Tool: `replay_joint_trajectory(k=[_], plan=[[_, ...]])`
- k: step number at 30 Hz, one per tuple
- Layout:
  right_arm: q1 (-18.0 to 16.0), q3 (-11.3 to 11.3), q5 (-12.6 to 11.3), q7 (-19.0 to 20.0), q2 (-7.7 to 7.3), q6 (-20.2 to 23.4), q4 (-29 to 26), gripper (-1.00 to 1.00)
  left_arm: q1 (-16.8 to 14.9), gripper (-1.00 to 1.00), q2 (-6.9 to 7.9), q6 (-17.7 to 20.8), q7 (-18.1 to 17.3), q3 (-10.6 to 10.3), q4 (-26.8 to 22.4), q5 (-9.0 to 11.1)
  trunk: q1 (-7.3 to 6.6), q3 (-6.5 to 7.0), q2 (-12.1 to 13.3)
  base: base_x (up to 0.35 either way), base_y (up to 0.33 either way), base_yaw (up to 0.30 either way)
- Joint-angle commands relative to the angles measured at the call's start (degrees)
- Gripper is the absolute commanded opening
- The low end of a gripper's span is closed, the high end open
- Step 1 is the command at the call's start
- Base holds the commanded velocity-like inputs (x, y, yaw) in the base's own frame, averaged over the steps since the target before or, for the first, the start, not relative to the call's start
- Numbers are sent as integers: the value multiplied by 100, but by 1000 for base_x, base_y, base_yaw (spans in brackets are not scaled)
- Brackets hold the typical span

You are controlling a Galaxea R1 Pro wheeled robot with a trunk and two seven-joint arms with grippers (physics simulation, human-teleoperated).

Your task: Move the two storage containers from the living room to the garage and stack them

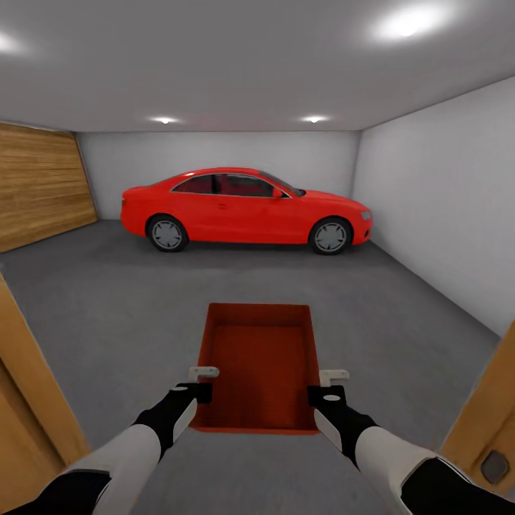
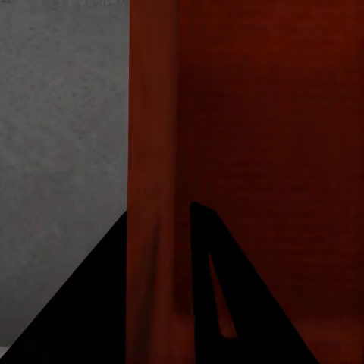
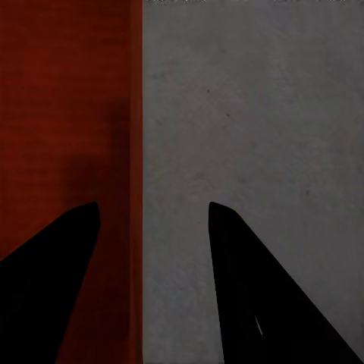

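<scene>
This is a home garage. A red car [image 1: 247,211] stands parked side-on against the far wall, on a mottled dark grey concrete floor [image 1: 107,307]. The walls [image 1: 443,193] are plain grey-white and bare, a broad wooden plank door [image 1: 39,182] takes up the left side, and recessed lights [image 1: 408,25] shine from the flat ceiling.

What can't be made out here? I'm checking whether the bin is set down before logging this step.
Head view: whether the storage container touches the floor; its own base hides the underside.
Left wrist view: whether the left gripper clamps the wall; the wall covers the contact.
Head view: wooden door, cut by the edge.
</scene>
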Motion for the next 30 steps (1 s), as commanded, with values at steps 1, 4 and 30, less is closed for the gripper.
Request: replay_joint_trajectory(k=[1,4,30], plan=[[-7,-162,9,210,-1,27,-73,-100,0,-100,1,46,57,101,-9,-86,5,-10,-9,322,0,0],[-7,-162,9,210,-1,27,-73,-100,0,-100,1,48,57,101,-9,-86,5,-10,-9,322,0,0],[-7,-162,6,210,-1,27,-72,-100,0,-100,1,50,65,101,5,-83,5,-10,-9,322,0,0]])
